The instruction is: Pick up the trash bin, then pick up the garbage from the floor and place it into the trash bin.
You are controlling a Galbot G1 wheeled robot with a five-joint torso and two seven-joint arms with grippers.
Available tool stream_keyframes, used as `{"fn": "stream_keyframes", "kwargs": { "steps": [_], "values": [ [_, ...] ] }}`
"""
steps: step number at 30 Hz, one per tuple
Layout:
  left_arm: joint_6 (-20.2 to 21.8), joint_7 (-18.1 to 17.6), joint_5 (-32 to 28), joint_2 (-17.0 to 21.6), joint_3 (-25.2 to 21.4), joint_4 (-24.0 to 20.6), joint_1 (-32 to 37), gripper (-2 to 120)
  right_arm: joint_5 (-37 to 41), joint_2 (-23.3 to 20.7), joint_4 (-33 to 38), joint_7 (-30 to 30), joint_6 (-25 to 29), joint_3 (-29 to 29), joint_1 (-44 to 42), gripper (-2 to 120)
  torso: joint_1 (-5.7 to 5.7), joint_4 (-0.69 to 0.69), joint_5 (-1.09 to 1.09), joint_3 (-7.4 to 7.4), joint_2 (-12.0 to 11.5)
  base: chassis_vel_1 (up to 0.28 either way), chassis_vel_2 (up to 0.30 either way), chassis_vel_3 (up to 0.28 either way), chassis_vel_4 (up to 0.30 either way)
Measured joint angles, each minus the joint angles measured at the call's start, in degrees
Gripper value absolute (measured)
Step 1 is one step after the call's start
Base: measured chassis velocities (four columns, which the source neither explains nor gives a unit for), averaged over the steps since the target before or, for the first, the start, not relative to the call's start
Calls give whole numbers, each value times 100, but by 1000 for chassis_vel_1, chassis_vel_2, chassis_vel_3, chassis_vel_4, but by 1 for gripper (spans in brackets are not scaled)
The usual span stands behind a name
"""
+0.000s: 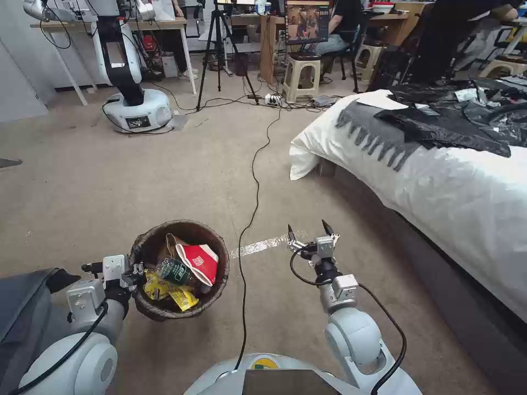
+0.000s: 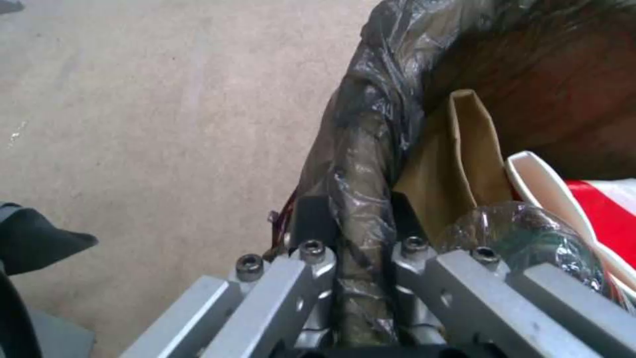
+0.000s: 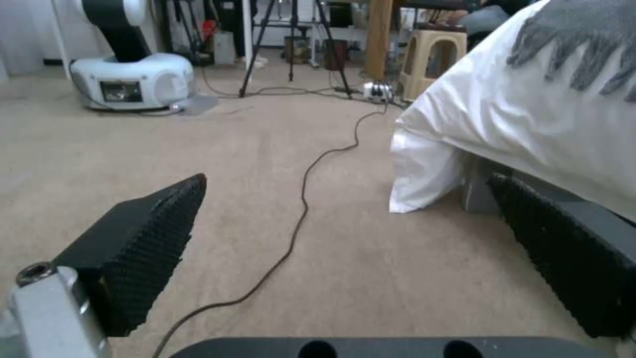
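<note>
The left gripper (image 1: 133, 270) is clamped on the left rim of the bin (image 1: 144, 245), one finger (image 2: 311, 219) outside the bag-covered wall and the other inside, as the left wrist view shows; the bin appears to hang from this grip above the carpet (image 1: 181, 175), near left in the scene, though clearance under it cannot be confirmed. Inside the bin lies the garbage: a red-and-white packet (image 1: 200, 260), a bottle (image 1: 174, 270) with a green label, yellow wrappers (image 1: 171, 293) and a brown paper bag (image 2: 457, 164) standing against the left wall just beside the inner finger. The right gripper (image 1: 310, 231) is held out over the carpet to the right of the bin, well apart from it, its jaws spread wide and empty; the right wrist view looks between its two ribbed pads (image 3: 149, 243) along the floor toward the far room. A black cable (image 1: 253, 181) runs across the carpet between bin and right gripper, and a strip of pale tape (image 1: 263, 244) lies just left of the right gripper's tips. No loose litter is seen on the carpet within the field of either view. Judgement: the governing relation is that the bin mouth lies left of and slightly nearer than the free right gripper, opening upward; any further piece would fall to the right arm, which would carry it leftward across the cable to clear the right rim. The bed (image 1: 439, 181) bounds the right side of the working area.
</note>
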Motion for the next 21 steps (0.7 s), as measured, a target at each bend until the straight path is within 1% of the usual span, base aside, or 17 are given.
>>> {"fn": "stream_keyframes", "kwargs": {
  "steps": [3, 5, 6, 9, 10, 13, 19, 20, 21],
  "values": [
    [16, -35, -36, 4, 1, 0, -6, 3, 0, 2, 1, 1, 0, 12, -1, 100, 0, 0, 0, 0, 0, 0, 0, 0, 0],
    [34, -144, -182, 38, -4, 0, -69, 3, 0, 14, 10, 2, 0, 34, -14, 100, 0, 1, 0, 0, 0, 0, 0, 0, 0],
    [34, -144, -182, 38, -4, 0, -69, 3, 0, 14, 10, 2, 0, 34, -14, 100, 0, 1, 0, 0, 0, 0, 0, 0, 0],
    [35, -501, -693, 208, -28, 0, -301, 3, 0, 16, 26, 3, 0, 61, -37, 100, 0, -1, 0, 0, 0, 0, 0, 0, 0],
    [35, -501, -693, 208, -28, 0, -301, 3, 0, 16, 26, 3, 0, 61, -37, 100, 0, -1, 0, 0, 0, 0, 0, 0, 0],
    [35, -842, -1162, 431, -11, 32, -555, 3, 1, 6, 28, 4, 0, 96, -40, 100, 0, -2, 0, 0, 0, 0, 0, 0, 0],
    [39, -1033, -1488, 556, 30, 239, -706, 3, 8, -12, 34, 5, -4, 140, -41, 100, 0, 2, -1, 0, 0, 0, 0, 0, 0],
    [40, -1115, -1610, 584, 48, 275, -747, 3, 9, -15, 34, 5, -4, 147, -41, 100, 0, 1, 0, 0, 0, 0, 0, 0, 0],
    [41, -1289, -1879, 632, 84, 317, -825, 3, 11, -20, 34, 5, -4, 154, -42, 100, 0, 2, -1, 0, 0, 0, 0, 0, 0]
  ]
}}
